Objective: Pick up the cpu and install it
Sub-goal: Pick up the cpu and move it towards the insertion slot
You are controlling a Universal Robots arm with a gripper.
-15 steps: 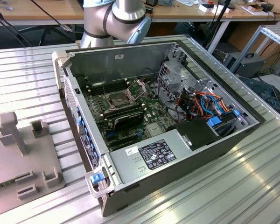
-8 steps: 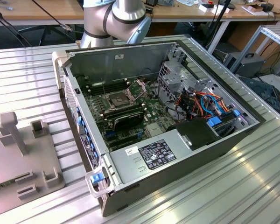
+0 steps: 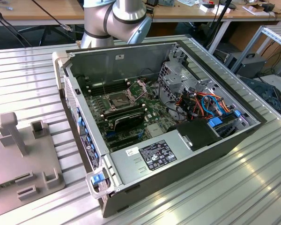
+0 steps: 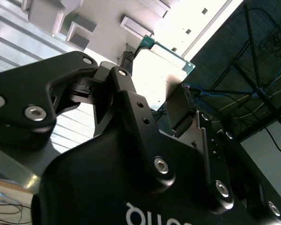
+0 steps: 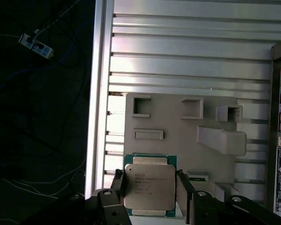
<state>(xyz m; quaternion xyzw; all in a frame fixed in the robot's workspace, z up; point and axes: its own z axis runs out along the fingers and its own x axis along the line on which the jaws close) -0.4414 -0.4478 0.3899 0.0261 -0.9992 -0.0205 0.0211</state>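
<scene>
Underfoot of everything, a ribbed aluminium table, with workshop benches and cables behind. On it, toward the exterior view's right, an open computer case lying on its side with the motherboard facing up. Near the board's middle, a dark square socket with its metal frame swung open, apparently empty, though hard to be sure from this angle. At the table's edge on the exterior view's left, a grey fixture plate with raised blocks and pockets. Beyond the case's far wall, the arm.

In the first wrist view, raised clear above the fixture plate: the gripper, black fingers clamped on two opposite edges of the cpu. Pale metal face toward the camera, green border around it. In the second wrist view, the same hold from the other side: gripper, cpu pinched by its rim between the tips, nothing touching it below. Over one edge of the plate, well apart from the socket.

Likely trouble from here:
- Slipping or twisting in the fingers on any jolt, given so thin an edge grip.
- Bent socket contacts from a tilted or wrongly turned chip.
- Snagging on the open frame or the case wall.
</scene>
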